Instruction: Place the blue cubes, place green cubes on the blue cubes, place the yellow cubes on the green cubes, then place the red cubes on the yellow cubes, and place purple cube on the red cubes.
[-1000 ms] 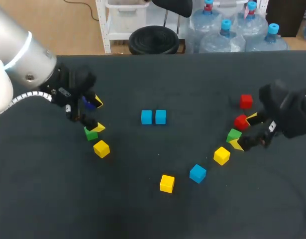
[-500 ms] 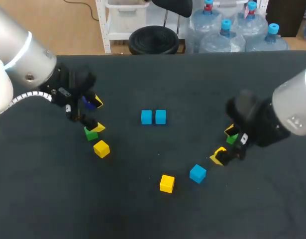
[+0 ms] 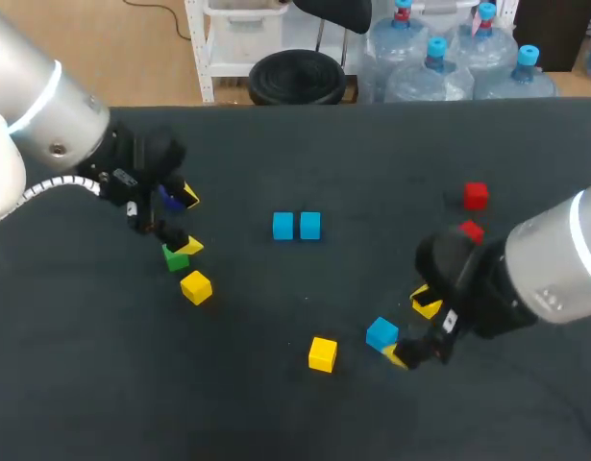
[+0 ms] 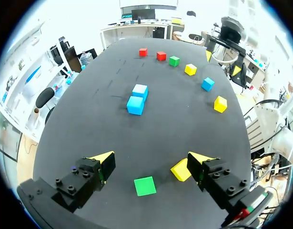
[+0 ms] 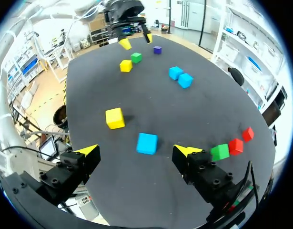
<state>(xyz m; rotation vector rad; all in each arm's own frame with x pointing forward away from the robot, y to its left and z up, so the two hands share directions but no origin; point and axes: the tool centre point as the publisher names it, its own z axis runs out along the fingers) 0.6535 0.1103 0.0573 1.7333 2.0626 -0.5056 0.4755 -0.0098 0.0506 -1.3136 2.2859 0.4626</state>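
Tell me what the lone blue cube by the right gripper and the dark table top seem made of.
Lone blue cube: probably painted wood or hard plastic; flat even colour, crisp edges, no grain visible, so either fits. Table top: looks like matte dark cloth or felt-like mat; no glare or reflections show.

Black table (image 3: 276, 403), blue cubes (image 3: 283, 226), green cubes (image 3: 176, 257), yellow cubes (image 3: 196, 286), red cubes (image 3: 476, 195), purple cube (image 5: 157, 49), yellow-tipped fingers (image 4: 102, 159).

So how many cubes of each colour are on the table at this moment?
Blue cubes: 3
Green cubes: 2
Yellow cubes: 3
Red cubes: 2
Purple cube: 1
Total: 11
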